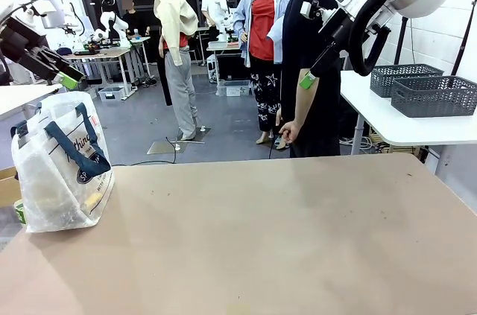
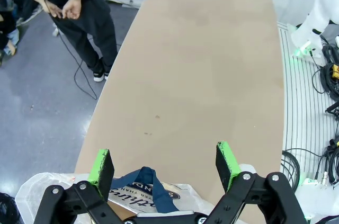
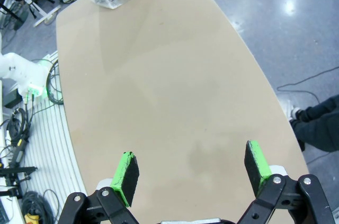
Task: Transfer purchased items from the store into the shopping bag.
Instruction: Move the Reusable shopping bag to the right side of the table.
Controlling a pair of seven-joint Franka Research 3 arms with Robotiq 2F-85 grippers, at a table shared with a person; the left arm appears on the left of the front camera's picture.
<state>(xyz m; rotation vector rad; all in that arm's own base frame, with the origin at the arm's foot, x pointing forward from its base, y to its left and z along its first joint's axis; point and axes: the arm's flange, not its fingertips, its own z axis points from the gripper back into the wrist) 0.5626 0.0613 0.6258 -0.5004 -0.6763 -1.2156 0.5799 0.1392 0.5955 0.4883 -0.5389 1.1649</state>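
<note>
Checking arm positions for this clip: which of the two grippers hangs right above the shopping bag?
The left gripper: its open green-padded fingers frame the shopping bag and its navy handle just below. The right gripper, also open, hangs over bare table.

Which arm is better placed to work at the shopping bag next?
Left, probably. The left gripper hangs open right above the shopping bag; the right gripper, also open, is over bare table, far from it.

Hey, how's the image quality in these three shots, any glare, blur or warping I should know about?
Front view: even indoor light, the shopping bag sharp, the background softer. Left wrist view: wide-angle bend curves the table edges; the open left pincer is crisp. Right wrist view: a bright ceiling-light reflection on the glossy floor at top right, a faint dark patch on the tabletop above the open right pincer.
</note>
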